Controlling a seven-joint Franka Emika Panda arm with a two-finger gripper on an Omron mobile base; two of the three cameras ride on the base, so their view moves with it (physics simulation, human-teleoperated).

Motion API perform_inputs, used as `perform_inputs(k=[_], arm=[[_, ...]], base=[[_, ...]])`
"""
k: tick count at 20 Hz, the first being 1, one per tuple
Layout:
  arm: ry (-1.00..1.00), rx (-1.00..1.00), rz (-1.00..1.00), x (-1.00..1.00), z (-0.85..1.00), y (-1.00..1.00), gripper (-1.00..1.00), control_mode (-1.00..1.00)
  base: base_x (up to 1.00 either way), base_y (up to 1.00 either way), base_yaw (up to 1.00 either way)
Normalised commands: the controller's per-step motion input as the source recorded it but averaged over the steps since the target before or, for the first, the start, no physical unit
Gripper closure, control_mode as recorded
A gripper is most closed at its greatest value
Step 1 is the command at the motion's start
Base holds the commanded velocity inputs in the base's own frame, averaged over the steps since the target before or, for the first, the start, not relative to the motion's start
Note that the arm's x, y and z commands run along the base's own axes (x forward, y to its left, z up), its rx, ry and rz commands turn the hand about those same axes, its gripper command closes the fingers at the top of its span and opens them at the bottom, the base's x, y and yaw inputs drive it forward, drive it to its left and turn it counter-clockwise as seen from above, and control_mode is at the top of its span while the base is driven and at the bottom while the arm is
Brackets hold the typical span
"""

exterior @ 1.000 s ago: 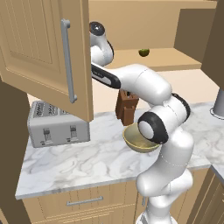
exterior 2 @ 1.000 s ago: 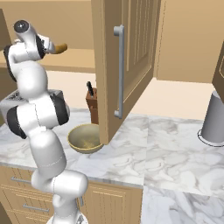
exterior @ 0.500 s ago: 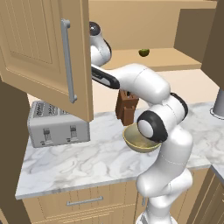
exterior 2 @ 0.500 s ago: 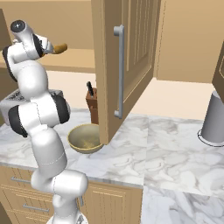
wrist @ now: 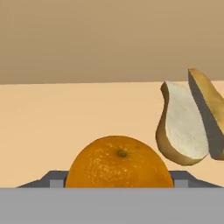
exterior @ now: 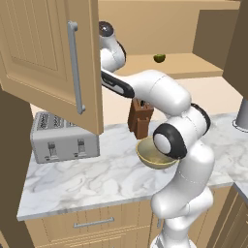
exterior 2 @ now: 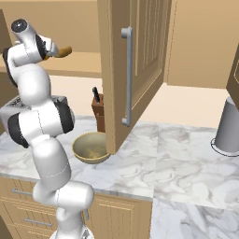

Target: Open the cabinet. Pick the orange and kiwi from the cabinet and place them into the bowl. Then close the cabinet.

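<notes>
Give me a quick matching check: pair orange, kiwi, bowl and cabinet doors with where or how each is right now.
1 orange
2 kiwi
3 bowl
4 cabinet doors

A on the counter, no fruit in it
B swung open
C between the gripper fingertips on the cabinet shelf
D alone further along the shelf

Pairs: 1-C, 2-D, 3-A, 4-B

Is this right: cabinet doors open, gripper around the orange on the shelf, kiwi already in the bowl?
Not quite. The kiwi is on the cabinet shelf, as the left base view shows, and the bowl looks empty. The rest holds: doors open, and in the hand view the gripper sits around the orange.
</notes>
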Motion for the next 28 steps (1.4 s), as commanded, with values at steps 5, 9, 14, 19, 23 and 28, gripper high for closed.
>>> perform_inputs(k=[5, 9, 14, 19, 23, 28], arm=[[-0.06, 0.0, 0.0, -0.59, 0.04, -0.51, 1.0, -1.0], [-0.01, 0.0, 0.0, -0.86, 0.07, -0.61, 1.0, -1.0], [0.02, 0.0, 0.0, -0.89, 0.06, -0.63, 1.0, -1.0], [0.0, 0.0, 0.0, -0.95, 0.0, -0.61, 1.0, -1.0], [0.03, 0.0, 0.0, -1.0, 0.06, -0.58, 1.0, -1.0], [0.12, -0.12, 0.0, -0.98, 0.02, -0.57, 1.0, -1.0]], base=[[0.0, 0.0, 0.0], [0.0, 0.0, 0.0], [0.0, 0.0, 0.0], [0.0, 0.0, 0.0], [0.0, 0.0, 0.0], [0.0, 0.0, 0.0]])
